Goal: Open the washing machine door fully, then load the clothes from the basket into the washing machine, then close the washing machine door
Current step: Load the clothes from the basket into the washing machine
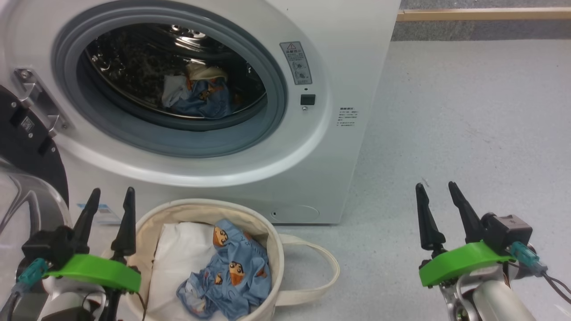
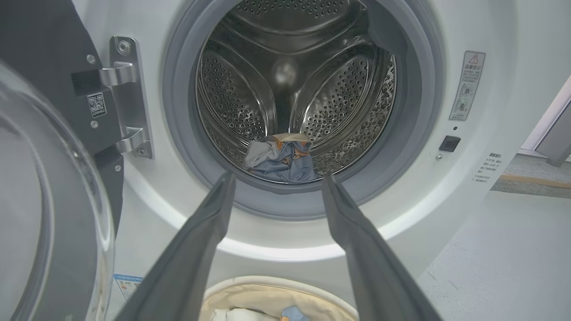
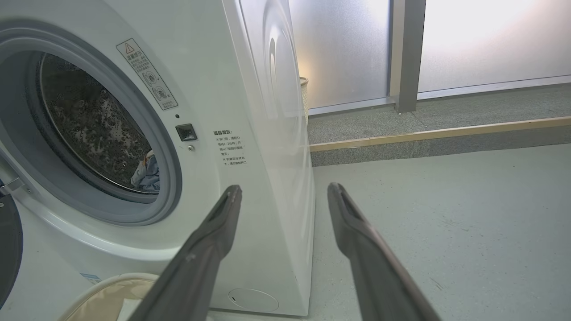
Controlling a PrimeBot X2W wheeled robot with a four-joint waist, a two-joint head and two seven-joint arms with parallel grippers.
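Washing machine (image 1: 339,67): front and drum opening in view; top is cut off by the frame edge in the head view.

Washing machine door (image 1: 26,147): swung open to the robot's left on its steel hinge (image 2: 127,98). Only part of the black rim and the clear glass bowl is in frame, so how wide the door stands cannot be read.

Clothes: one light-blue printed bundle (image 1: 203,96) lies low in the drum, just behind the grey gasket (image 1: 276,89). Its shape is hard to make out against reflections in the steel. A second bundle (image 1: 232,272) lies in the basket (image 1: 276,240), on white padding (image 1: 178,254). Its lower edge is cut off at the frame bottom.

Basket: on the floor (image 1: 446,133) just in front of the washer. One loop handle (image 1: 321,263) lies out to the right; the left side is hidden behind the left gripper (image 1: 113,191).

Left gripper: fingers spread wide, nothing between them, held above the basket's left rim and pointing at the drum mouth.

Right gripper (image 1: 435,184): fingers likewise wide apart and empty, over bare floor, well apart from the basket.

Blue sticker (image 1: 100,211): low on the washer front, partly covered by a left finger and unreadable.
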